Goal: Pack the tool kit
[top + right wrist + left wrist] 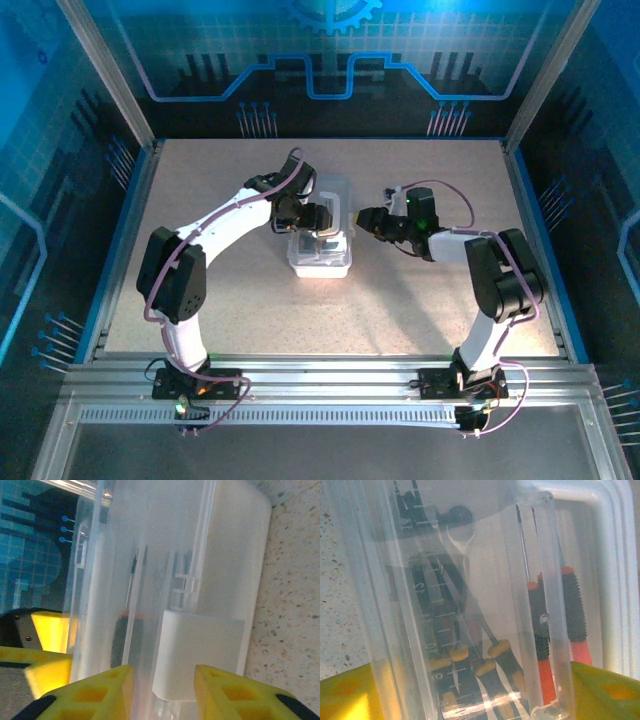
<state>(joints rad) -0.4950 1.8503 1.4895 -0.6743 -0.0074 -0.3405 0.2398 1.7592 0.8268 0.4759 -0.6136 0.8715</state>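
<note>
Centre of table (430, 310) | clear case (322, 262), screwdrivers (487, 662) and pliers (559, 625) inside | left gripper (318, 222) over it, jaws spread either side of lid, can't tell if clamped | right gripper (366, 222) at case's right side, jaws apart around white tab (200, 655)

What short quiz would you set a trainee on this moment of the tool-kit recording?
1. True or false: the pliers lie out on the table, apart from the clear case.
2. In the top view, the right gripper is: A) on the case's left, B) on the case's right, C) at the table's near edge.
3. Which gripper is over the case in the top view?
Key: 1 false; 2 B; 3 the left gripper.
</note>
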